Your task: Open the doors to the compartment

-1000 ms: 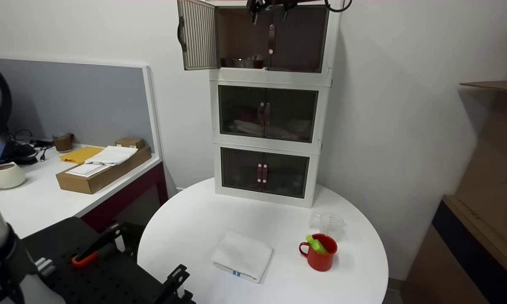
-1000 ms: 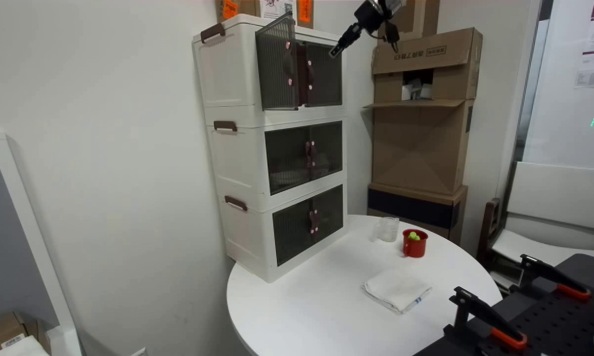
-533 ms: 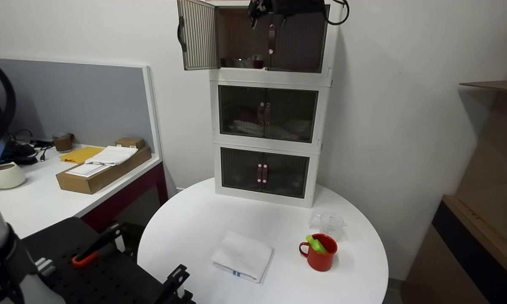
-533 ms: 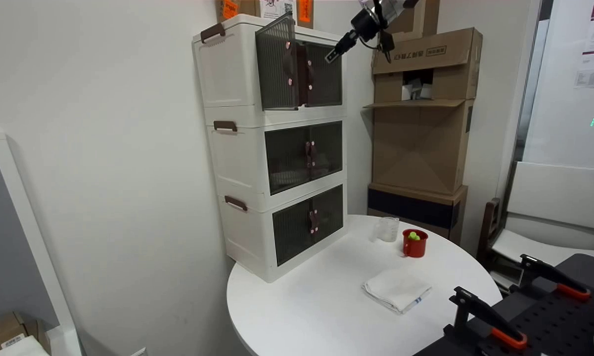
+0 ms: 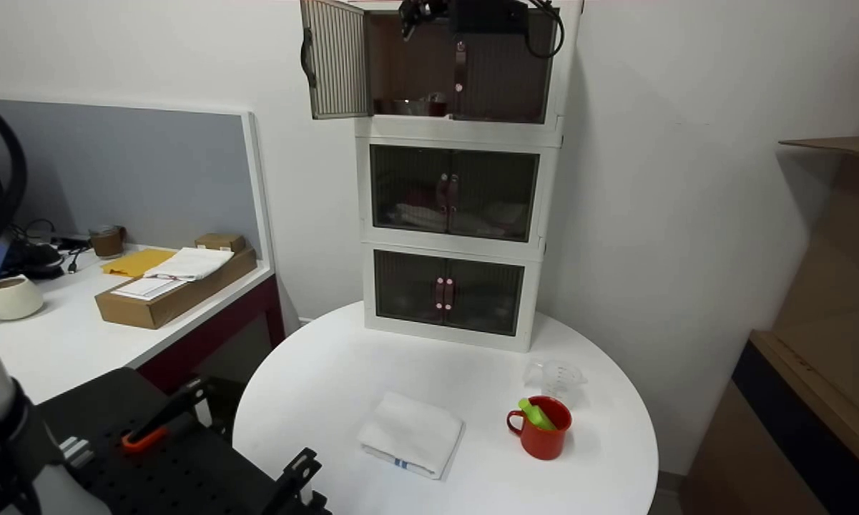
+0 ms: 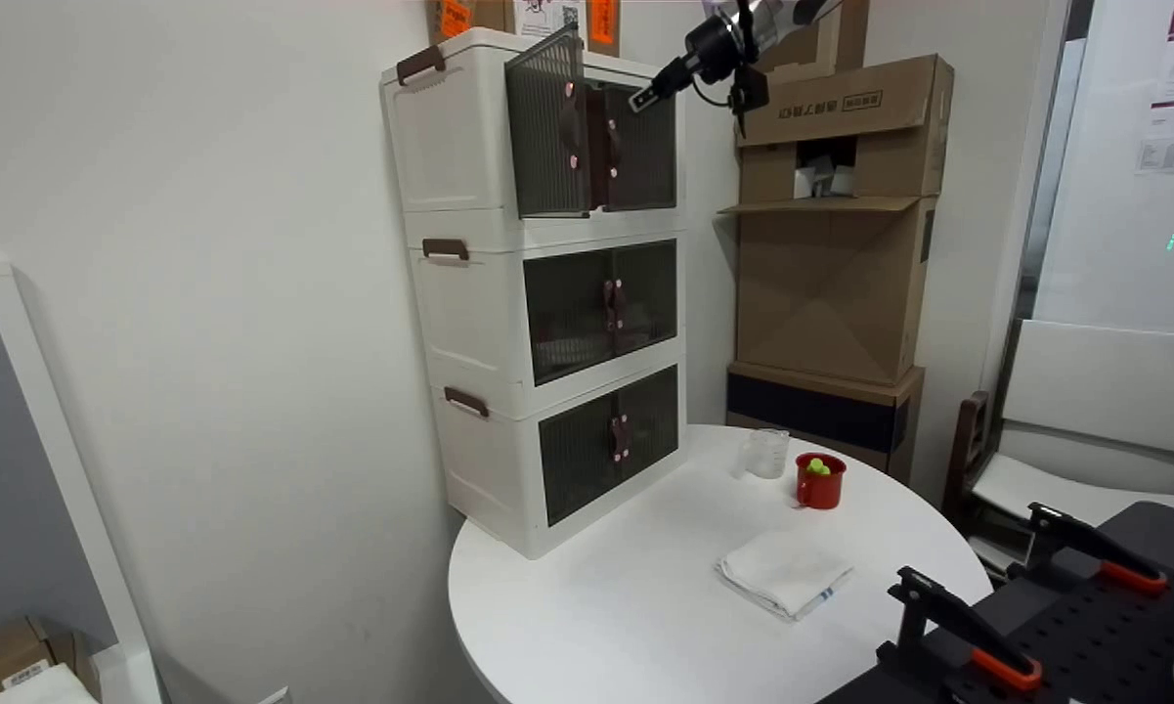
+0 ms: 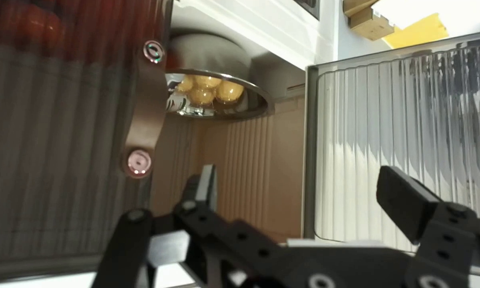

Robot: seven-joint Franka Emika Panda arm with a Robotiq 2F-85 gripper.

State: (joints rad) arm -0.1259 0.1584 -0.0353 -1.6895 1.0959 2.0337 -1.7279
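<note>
Upper centre, we see smoky, ribbed doors (image 5: 508, 86) on a white-framed compartment (image 5: 458, 129). Lower, right of centre, we spot a red mug (image 5: 546, 442).

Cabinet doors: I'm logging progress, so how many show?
6, in both exterior views: on the top compartment, an open left door and a closed right door; below, closed: middle left door, middle right door, bottom left door, bottom right door. Any behind would be hidden.

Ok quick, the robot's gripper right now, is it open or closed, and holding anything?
Robotiq gripper: open wide, holding nothing.
</note>
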